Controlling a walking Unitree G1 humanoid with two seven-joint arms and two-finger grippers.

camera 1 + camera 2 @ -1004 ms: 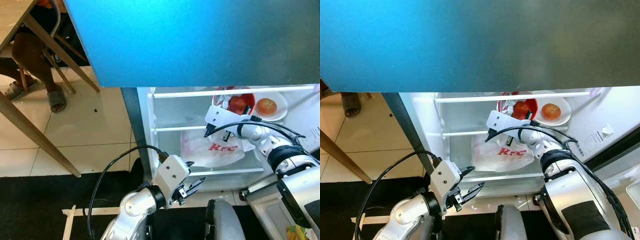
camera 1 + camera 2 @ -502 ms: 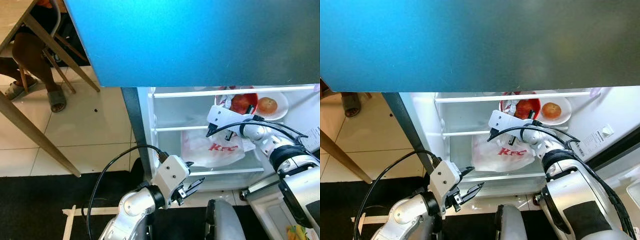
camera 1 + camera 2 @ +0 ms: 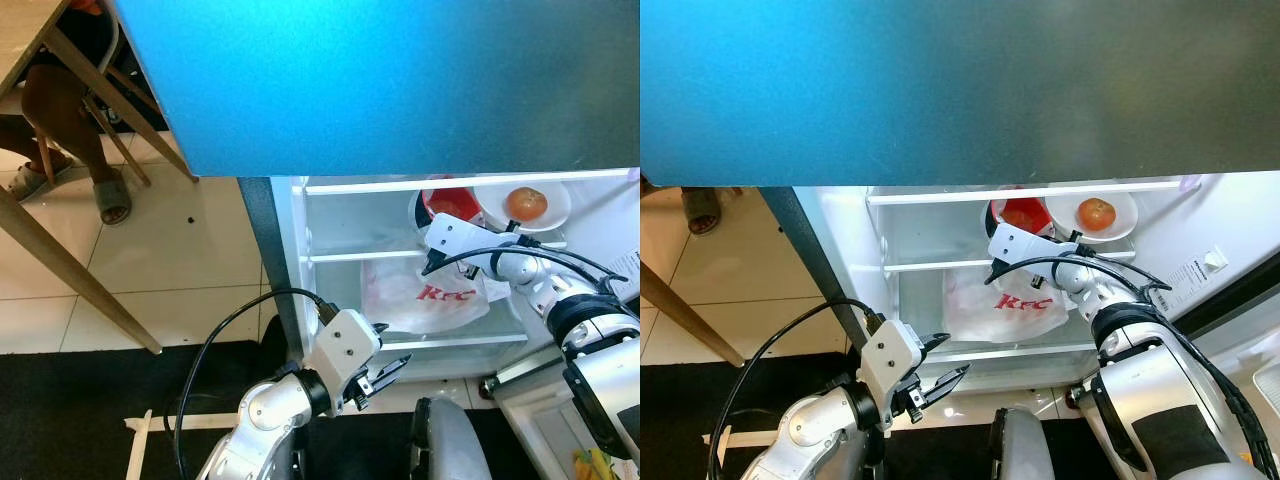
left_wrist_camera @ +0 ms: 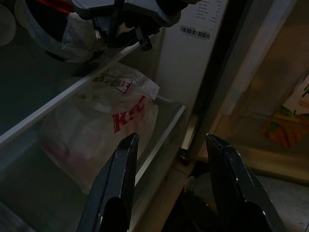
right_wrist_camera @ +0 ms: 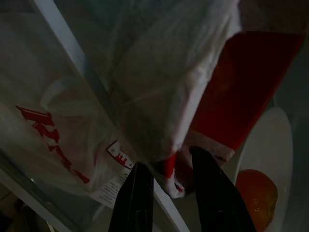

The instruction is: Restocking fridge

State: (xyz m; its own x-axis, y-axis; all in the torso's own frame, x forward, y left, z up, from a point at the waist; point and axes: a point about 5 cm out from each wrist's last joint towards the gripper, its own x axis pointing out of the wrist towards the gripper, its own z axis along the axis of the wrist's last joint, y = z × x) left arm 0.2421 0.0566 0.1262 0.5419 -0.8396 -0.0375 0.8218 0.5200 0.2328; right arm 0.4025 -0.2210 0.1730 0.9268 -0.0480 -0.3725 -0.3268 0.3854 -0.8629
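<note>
Right now the right tool reaches into the fridge, fingers pinched on the red-and-white bag at the shelf edge, just left of the plate holding an orange fruit. The left tool hangs open below, farther off.

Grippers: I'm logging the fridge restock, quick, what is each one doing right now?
Left gripper: open, holding nothing, low in front of the fridge.
Right gripper: closed on the edge of the red-and-white bag on the fridge shelf.
</note>
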